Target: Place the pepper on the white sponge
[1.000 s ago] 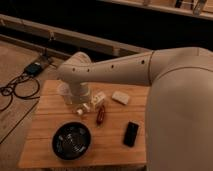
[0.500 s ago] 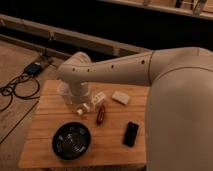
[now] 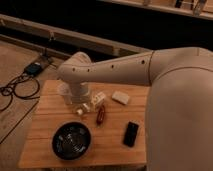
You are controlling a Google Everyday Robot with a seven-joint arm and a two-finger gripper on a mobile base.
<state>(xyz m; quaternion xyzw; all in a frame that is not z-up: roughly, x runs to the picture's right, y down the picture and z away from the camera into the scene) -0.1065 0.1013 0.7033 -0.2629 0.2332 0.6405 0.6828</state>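
Note:
The pepper (image 3: 101, 114), small, dark red-brown and glossy, lies on the wooden table (image 3: 50, 125) near the middle. The white sponge (image 3: 119, 97), an off-white rounded block, lies to its upper right, apart from it. My gripper (image 3: 84, 106) hangs at the end of the white arm, just left of the pepper and well above the table. A clear bottle with a white label (image 3: 98, 98) lies next to the gripper, above the pepper.
A black bowl (image 3: 72, 140) sits at the front left. A black rectangular block (image 3: 131, 133) lies at the front right. A translucent whitish cup (image 3: 65, 93) stands behind the arm's wrist. Cables and a device (image 3: 34, 68) lie on the floor to the left.

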